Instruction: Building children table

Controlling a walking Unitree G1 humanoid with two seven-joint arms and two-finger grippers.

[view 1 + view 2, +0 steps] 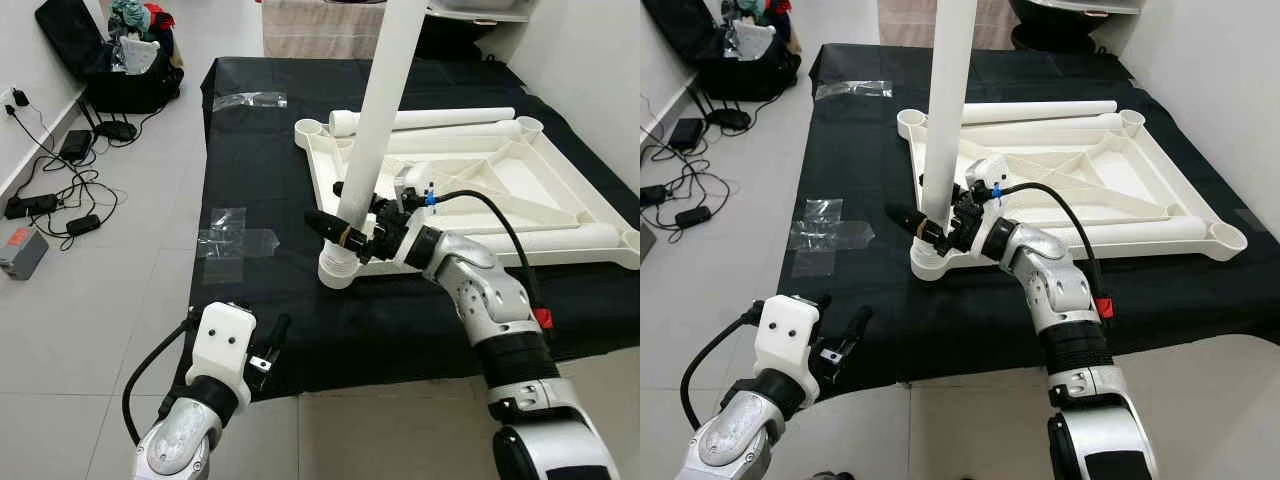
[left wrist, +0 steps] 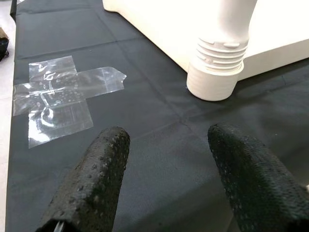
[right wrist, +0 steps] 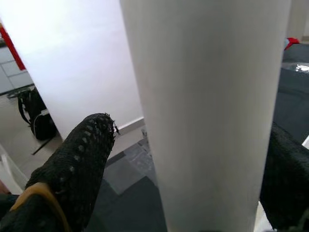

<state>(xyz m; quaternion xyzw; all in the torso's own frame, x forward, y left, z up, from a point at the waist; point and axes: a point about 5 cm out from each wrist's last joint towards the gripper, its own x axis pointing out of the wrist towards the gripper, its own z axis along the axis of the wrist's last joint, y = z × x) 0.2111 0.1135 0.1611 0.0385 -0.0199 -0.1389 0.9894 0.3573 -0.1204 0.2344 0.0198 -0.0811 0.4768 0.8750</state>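
Note:
A white children's table top (image 1: pixel 560 215) lies upside down on a black cloth (image 1: pixel 260 150) on a work table. One white table leg (image 1: pixel 385 100) stands upright in the near left corner socket (image 2: pixel 215 72), its threaded collar showing. My right gripper (image 1: pixel 330 205) reaches around this leg just above the socket, one black finger (image 3: pixel 72 169) on each side; a gap shows between that finger and the leg (image 3: pixel 207 121). My left gripper (image 1: pixel 262 335) hovers open and empty over the cloth's near edge, left of the socket, also seen as left gripper (image 2: pixel 166 140).
Two more white legs (image 1: pixel 430 120) lie along the table top's far edge. Clear tape patches (image 1: pixel 235 235) stick to the cloth. Cables and power adapters (image 1: pixel 60 190) trail over the tiled floor on the left, with a black bag (image 1: pixel 110 50) beyond. A wall stands close on the right.

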